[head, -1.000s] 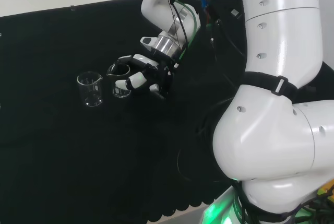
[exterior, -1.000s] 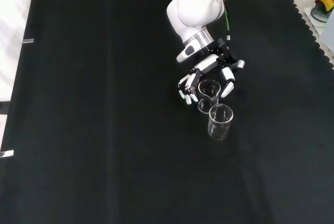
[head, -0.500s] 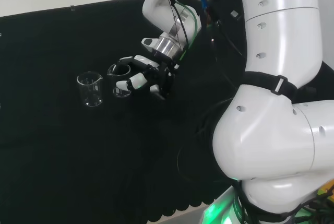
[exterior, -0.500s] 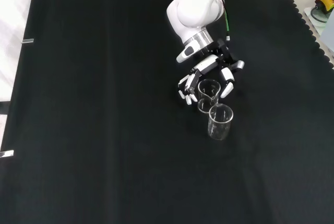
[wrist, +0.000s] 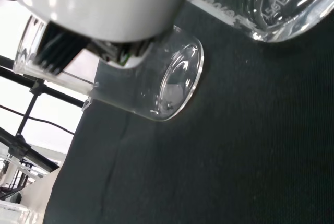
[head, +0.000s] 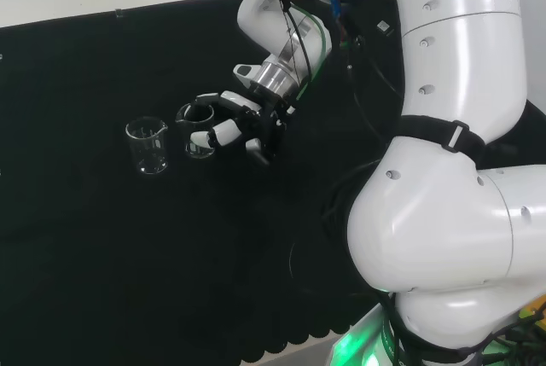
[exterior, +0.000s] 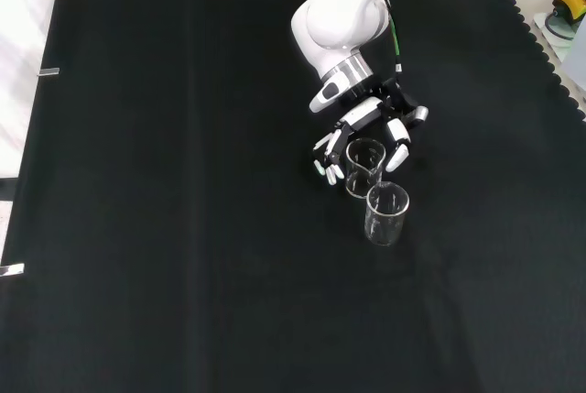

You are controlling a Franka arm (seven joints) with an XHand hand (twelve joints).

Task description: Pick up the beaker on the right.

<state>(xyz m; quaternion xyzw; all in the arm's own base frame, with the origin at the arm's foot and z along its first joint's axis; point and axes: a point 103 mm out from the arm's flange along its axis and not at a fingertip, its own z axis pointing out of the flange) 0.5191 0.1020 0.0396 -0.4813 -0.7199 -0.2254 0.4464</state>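
Two clear glass beakers stand close together on the black cloth. In the head view the right beaker (head: 198,137) sits inside my hand (head: 243,125), whose fingers curl round its rim and wall. The left beaker (head: 148,145) stands free beside it. In the front view the held beaker (exterior: 363,167) is flanked by fingers (exterior: 328,155) and the thumb (exterior: 396,142), with the other beaker (exterior: 385,214) just in front of it. The wrist view has a printed beaker (wrist: 271,10) very close and a second beaker (wrist: 169,80) beyond, under a blurred white part of the hand (wrist: 104,4).
The arm's big white links (head: 452,170) take up the right of the head view, with cables (head: 358,76) lying on the cloth behind the hand. Black cloth (exterior: 183,228) spreads wide to the left in the front view.
The hand has hardly moved and the fingers have stayed much as they were round the right beaker. Both beakers stay about where they were.
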